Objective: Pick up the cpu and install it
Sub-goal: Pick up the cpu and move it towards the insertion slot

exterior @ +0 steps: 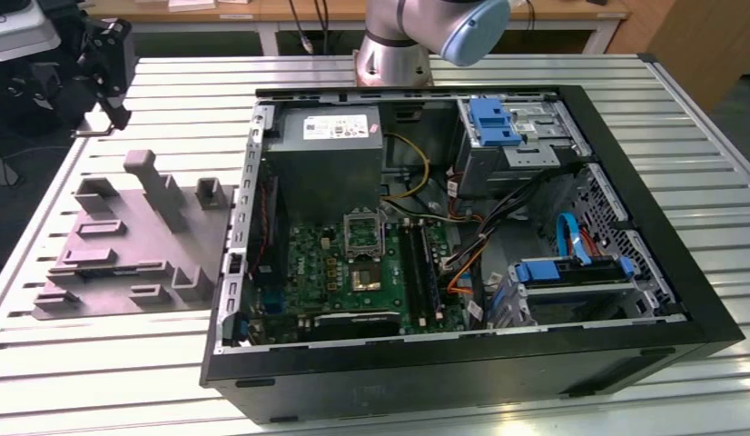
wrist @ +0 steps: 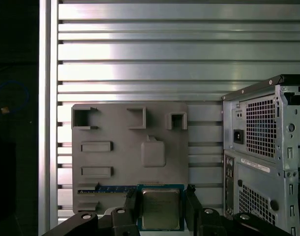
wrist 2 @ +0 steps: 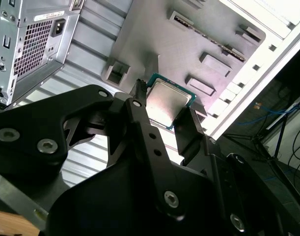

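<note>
Fingers (wrist: pixel 191 206) are closed on the cpu (wrist: pixel 160 209) — one against each opposite edge — over the grey fixture (wrist: pixel 115 162) on the tabletop (wrist: pixel 140 49).

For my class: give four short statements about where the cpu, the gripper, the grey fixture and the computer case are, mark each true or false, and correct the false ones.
1. The computer case lies open on the slatted table. True.
2. The gripper grips the cpu by its sides. True.
3. The cpu lies flat on the table. False: it is held up in the gripper, with the grey fixture behind it in both wrist views.
4. The grey fixture lies to the exterior view's right of the computer case. False: it lies to the exterior view's left of it.
</note>
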`<state>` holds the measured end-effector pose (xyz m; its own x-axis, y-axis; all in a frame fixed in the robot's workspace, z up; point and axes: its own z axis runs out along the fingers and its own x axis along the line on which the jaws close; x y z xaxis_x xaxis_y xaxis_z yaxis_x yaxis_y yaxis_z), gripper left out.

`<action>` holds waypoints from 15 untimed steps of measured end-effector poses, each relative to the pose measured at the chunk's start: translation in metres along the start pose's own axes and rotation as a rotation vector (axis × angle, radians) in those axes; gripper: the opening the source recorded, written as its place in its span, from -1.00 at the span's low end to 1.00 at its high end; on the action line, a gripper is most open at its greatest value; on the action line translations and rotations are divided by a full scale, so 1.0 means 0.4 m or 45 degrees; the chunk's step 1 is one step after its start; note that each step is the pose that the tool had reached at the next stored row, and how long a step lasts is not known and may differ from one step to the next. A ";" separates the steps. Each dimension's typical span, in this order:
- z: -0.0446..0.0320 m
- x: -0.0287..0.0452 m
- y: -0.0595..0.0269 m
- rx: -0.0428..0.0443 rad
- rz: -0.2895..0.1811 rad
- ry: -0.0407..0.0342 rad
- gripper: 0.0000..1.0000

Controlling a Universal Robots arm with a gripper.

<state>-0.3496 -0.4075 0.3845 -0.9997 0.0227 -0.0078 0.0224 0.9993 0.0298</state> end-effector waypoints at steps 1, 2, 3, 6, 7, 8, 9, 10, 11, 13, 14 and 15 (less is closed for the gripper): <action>0.000 -0.002 0.000 0.000 0.000 -0.0001 -0.06; 0.000 -0.003 0.000 0.000 0.000 -0.0001 -0.06; 0.000 -0.004 0.000 0.000 0.000 -0.0001 -0.06; 0.000 -0.008 0.000 0.000 0.000 -0.0001 -0.06; 0.000 -0.008 0.000 0.000 0.000 -0.0001 -0.06; 0.000 -0.009 0.000 0.000 0.000 0.0001 -0.06; 0.000 -0.010 0.000 0.000 0.000 0.0000 -0.06; 0.000 -0.011 0.000 0.000 0.000 -0.0001 -0.06; 0.000 -0.011 0.000 0.000 0.000 -0.0001 -0.06; 0.000 -0.013 0.000 0.000 0.000 -0.0001 -0.06; 0.000 -0.014 0.000 0.000 0.000 0.0000 -0.06; 0.000 -0.014 0.000 0.000 0.000 -0.0001 -0.06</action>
<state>-0.3439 -0.4075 0.3845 -0.9997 0.0228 -0.0078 0.0225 0.9993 0.0299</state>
